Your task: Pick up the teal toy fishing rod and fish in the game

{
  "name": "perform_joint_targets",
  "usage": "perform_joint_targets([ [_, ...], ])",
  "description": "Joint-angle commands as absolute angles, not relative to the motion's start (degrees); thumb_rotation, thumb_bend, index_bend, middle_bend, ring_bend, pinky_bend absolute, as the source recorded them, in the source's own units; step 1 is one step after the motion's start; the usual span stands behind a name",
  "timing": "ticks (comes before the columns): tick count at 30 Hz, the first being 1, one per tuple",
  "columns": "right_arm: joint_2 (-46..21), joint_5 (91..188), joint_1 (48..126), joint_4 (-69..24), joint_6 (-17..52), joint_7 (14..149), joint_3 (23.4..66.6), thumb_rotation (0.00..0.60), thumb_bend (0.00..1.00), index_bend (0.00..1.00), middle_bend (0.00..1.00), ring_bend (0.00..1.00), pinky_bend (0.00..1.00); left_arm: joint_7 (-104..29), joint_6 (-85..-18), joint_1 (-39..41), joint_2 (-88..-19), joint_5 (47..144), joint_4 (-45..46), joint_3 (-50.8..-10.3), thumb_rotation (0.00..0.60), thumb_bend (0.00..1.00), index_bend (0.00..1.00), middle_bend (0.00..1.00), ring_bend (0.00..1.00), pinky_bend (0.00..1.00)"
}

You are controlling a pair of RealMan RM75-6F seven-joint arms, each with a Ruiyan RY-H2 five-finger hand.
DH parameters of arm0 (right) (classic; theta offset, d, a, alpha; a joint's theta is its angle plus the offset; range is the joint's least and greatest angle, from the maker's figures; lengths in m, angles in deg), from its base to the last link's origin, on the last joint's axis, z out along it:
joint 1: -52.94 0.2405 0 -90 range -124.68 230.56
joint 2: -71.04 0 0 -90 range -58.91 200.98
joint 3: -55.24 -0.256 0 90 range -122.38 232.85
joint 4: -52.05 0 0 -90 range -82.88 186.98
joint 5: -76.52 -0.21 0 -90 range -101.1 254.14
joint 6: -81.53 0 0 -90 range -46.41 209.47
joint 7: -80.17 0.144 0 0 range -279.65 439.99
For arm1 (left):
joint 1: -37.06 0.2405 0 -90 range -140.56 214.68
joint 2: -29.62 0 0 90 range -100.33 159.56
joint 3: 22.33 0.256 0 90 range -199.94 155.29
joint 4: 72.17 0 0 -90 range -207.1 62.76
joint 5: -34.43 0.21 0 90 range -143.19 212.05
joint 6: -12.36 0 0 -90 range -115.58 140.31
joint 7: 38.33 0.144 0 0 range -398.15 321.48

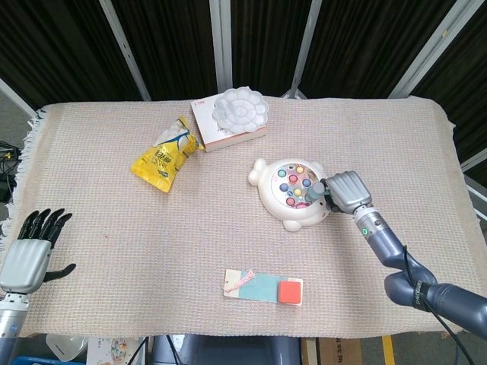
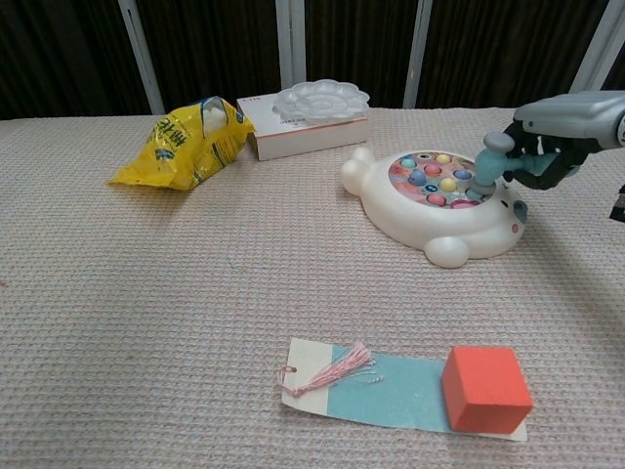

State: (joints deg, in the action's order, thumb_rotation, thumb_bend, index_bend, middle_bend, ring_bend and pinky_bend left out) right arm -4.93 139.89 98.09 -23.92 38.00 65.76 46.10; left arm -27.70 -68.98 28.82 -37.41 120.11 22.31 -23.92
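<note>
Right hand point(image 2: 552, 132) holds one fishing rod point(image 2: 485, 162) over one game point(image 2: 444, 213).

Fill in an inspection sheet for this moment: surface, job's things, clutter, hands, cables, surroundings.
Surface: beige woven cloth covers the table.
Job's things: teal fishing rod held level over the fishing game.
Clutter: yellow snack bag; white palette on a box; orange cube on a tasselled card.
Hands: right hand grips the rod; left hand open, at the table's near edge.
Cables: black cable by the right arm.
Surroundings: dark curtains behind.
</note>
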Motion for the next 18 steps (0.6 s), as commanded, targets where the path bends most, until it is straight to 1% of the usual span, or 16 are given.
perform_joint_targets([
  [1,-2.8,139.6,97.8,-26.7,37.1,64.7,45.9,0.600,0.80,0.91,0.76,0.61,0.50,-27.9,-69.0,28.7,-37.5,120.4,22.2,-23.9,0.600,0.09,0.12,0.07,0.00,0.00],
  [7,-1.8,138.1,98.2,-28.7,37.3,63.3,45.9,0.600,0.80,0.91,0.76,0.61,0.50,-28.3,-69.1,28.7,-37.8,120.7,21.9,-23.8,0.600,0.09,0.12,0.07,0.00,0.00],
  [18,-3.1,133.2,102.2,-28.6,40.4,59.2,45.1,0.600,0.81,0.91,0.76,0.62,0.50,-28.9,-68.8,28.9,-37.9,119.9,21.2,-23.6,0.600,0.09,0.12,0.07,0.00,0.00],
])
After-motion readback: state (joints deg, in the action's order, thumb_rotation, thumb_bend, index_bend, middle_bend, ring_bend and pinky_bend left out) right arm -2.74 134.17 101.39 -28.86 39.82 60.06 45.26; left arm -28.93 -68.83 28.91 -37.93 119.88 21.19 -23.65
